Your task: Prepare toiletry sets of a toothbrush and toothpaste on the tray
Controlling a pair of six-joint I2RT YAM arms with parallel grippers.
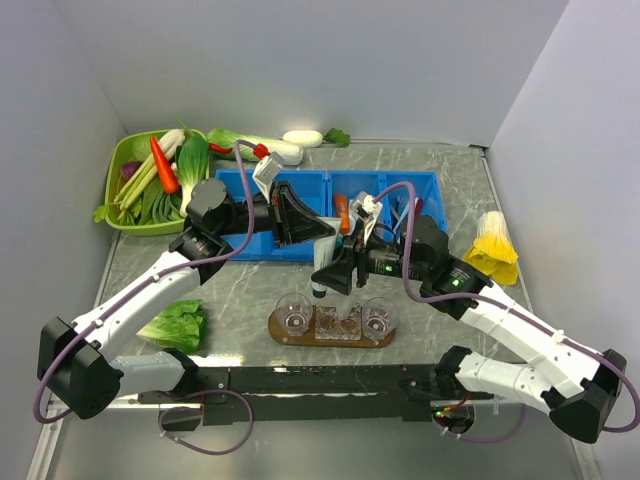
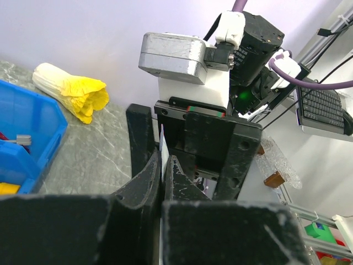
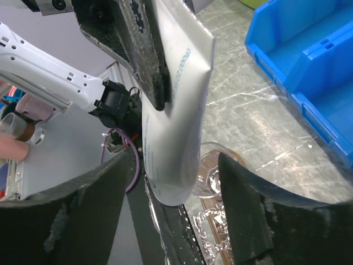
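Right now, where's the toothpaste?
Right wrist view, centre: toothpaste pinched in the left gripper jaws, hanging between the open jaws of the right gripper, over the tray.

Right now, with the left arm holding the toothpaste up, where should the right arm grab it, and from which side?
Probably take the toothpaste by its fuller lower half, below the left gripper pinching its flat upper end. Come in level from the side, the right gripper with open jaws straddling the hanging tube, as now.
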